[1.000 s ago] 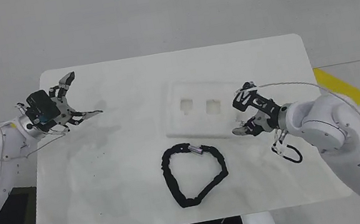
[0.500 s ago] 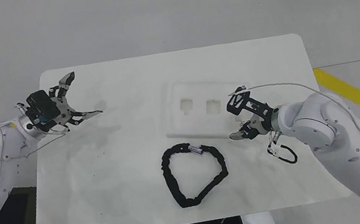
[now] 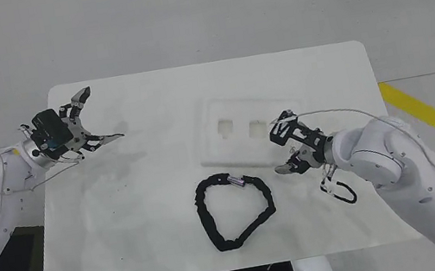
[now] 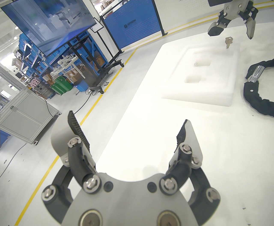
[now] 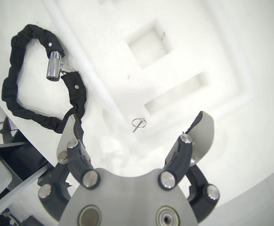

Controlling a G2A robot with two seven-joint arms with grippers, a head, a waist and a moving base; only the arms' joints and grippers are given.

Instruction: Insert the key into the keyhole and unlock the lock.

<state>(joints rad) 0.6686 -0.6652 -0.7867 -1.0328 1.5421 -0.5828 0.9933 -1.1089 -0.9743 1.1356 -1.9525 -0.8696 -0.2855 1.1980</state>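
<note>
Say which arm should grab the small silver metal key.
Right. The open right gripper hangs directly over the small silver metal key standing on the white foam tray; the open left gripper is far off.

White table; foam tray, chain lock on it.

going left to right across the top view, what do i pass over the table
left gripper → chain lock → right gripper
</note>
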